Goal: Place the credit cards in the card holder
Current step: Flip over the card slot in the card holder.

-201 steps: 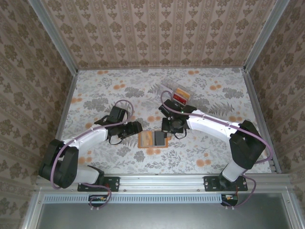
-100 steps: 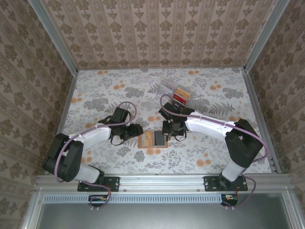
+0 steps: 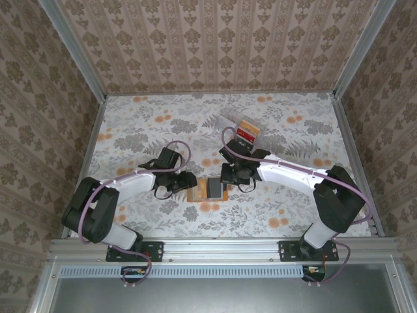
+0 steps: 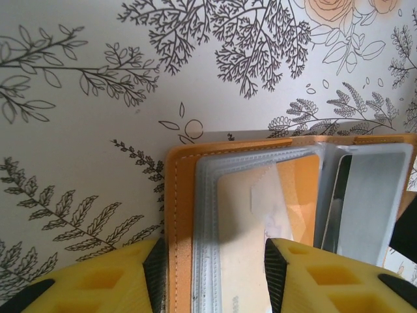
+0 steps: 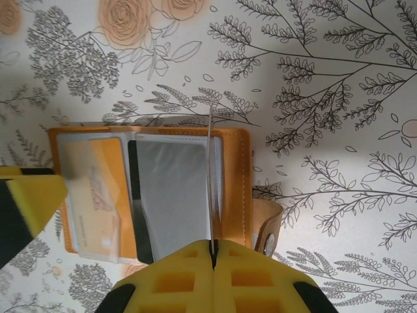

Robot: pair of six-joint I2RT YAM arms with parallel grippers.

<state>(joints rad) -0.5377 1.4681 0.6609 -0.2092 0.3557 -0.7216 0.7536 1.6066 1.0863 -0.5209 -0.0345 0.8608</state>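
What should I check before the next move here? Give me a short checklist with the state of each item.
1. The card holder lies open: ok.
2. The right claw is shut on a thin sheet seen edge-on above the holder: ok.
3. That sheet is a card, not a sleeve: cannot tell.
4. The left claw is open, fingers either side of the holder's left half: ok.
5. The orange-yellow card sits behind a clear slot: ok.
6. All cards in: not ok, a red card lies in the clear box.

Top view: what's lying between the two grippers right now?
The open card holder spans the stretch between the left gripper and the right gripper, shown in the top view.
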